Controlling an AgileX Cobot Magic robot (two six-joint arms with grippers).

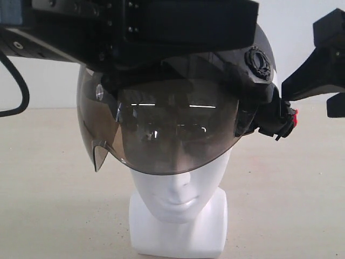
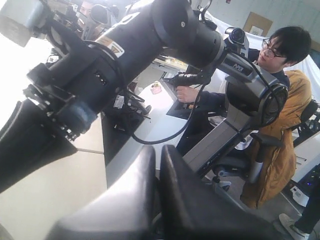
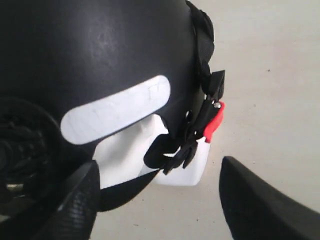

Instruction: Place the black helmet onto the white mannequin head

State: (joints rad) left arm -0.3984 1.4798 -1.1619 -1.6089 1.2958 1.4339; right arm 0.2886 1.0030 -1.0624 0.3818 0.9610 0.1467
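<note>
Nearest the lens in the left wrist view, the left claw (image 2: pixel 159 200) has its two black fingers (image 2: pixel 125 205) pressed together with only a thin slit between them, holding nothing. Beyond it stand a black robot arm (image 2: pixel 150 40) and a seated person in glasses (image 2: pixel 280 50). The right claw (image 3: pixel 159 165) has its fingers well apart and empty, just beside the white mannequin head (image 1: pixel 180 194), at the side of the black helmet (image 1: pixel 226 70). Whether a fingertip touches the shell cannot be told. Between those spread fingers shows the helmet's rear shell, with a red strap buckle (image 3: pixel 214 120) hanging at its edge and the head's white neck base under the rim. The helmet sits on top of the mannequin head, its smoky visor (image 1: pixel 161 129) down over the upper face, leaving nose, lips and chin bare below it. The left arm (image 1: pixel 140 27) crosses above the mannequin head, over the helmet's crown. The mannequin head stands upright on the pale worktop (image 1: pixel 54 189).
</note>
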